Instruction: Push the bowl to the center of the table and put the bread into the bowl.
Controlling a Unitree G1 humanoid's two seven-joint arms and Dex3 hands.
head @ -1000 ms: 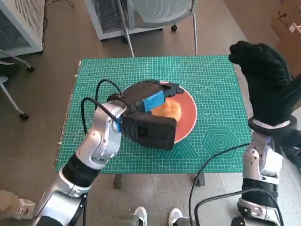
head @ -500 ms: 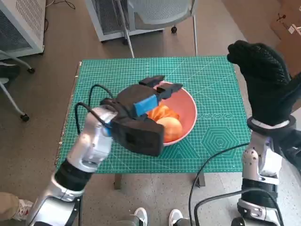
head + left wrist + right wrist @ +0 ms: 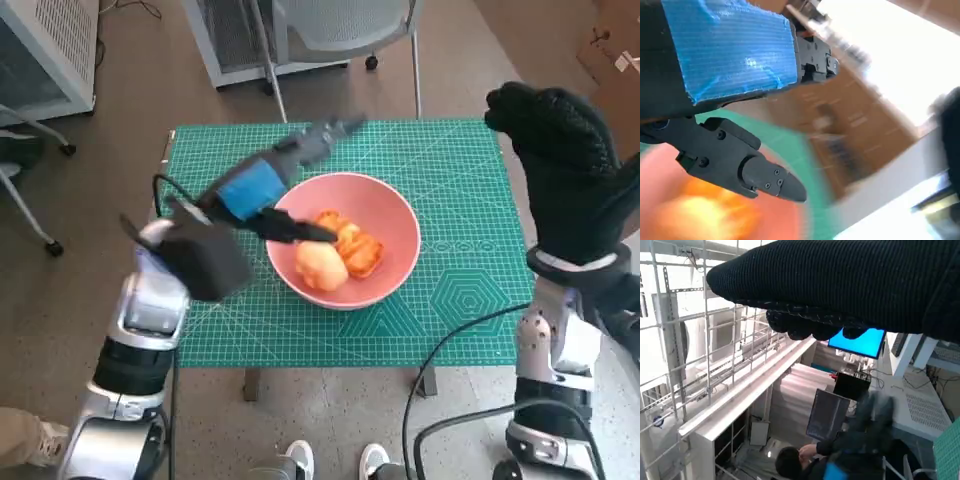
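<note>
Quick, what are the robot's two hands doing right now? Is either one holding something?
Left hand: open, holding nothing, above the table beside the bowl.
Right hand: raised off the table's side, nothing visible in it; open or closed cannot be told.

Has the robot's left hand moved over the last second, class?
Yes. The left hand has lifted off the bowl and swung toward the table's far-left corner, leaving the bread uncovered inside.

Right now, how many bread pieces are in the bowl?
2. A pale round bread roll lies toward the near left of the pink bowl; an orange twisted pastry lies beside it, nearer the middle. None looks hidden.
</note>
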